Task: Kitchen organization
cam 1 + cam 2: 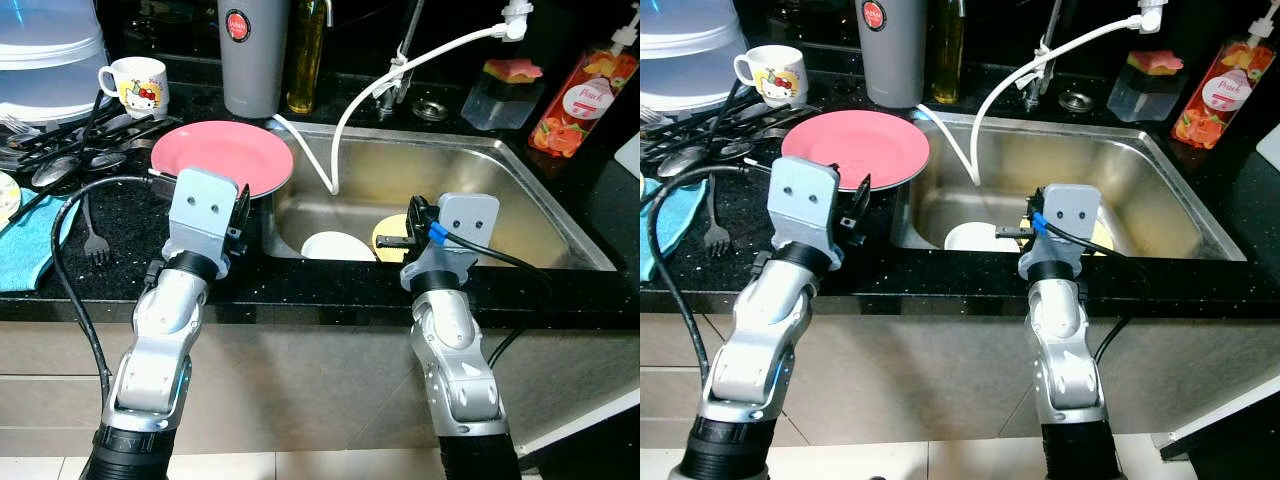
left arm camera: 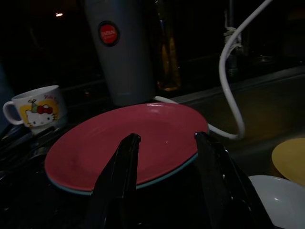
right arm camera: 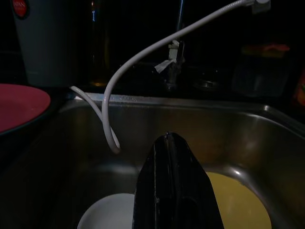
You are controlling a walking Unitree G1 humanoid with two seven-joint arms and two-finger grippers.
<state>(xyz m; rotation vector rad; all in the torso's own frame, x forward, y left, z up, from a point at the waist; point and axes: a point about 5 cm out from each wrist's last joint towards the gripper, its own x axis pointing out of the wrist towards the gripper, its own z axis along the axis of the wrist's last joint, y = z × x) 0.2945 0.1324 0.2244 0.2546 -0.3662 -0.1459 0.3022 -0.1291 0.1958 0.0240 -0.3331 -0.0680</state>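
Both silver arms are reaching forward from the 6 o'clock edge of the head view over the speckled black countertop (image 1: 320,285). The left gripper (image 2: 167,143) is hovering at the near rim of the round pink plate (image 1: 222,157), its two black fingers (image 2: 119,176) spread apart with nothing between them. The plate is lying flat on the counter at about 10 o'clock from the stainless steel sink (image 1: 520,215), its edge overhanging the basin's corner. The right gripper (image 3: 174,157) is pointing into the sink from its front rim, fingers pressed together and holding nothing. Below it, on the sink floor, a round white dish (image 1: 335,245) and a round yellow dish (image 3: 233,200) are lying side by side. A white flexible hose (image 1: 400,70) is looping down from the tap into the basin.

At 12 o'clock of the plate a tall grey tumbler (image 1: 253,55) is standing, bearing a round red badge whose lettering is too small to read. At 11 o'clock a white cartoon-cat mug (image 1: 135,85) is sitting beside dark cutlery (image 1: 80,150). At the sink's 1 o'clock an orange pump bottle (image 1: 583,95) is showing a label reading "Peach".
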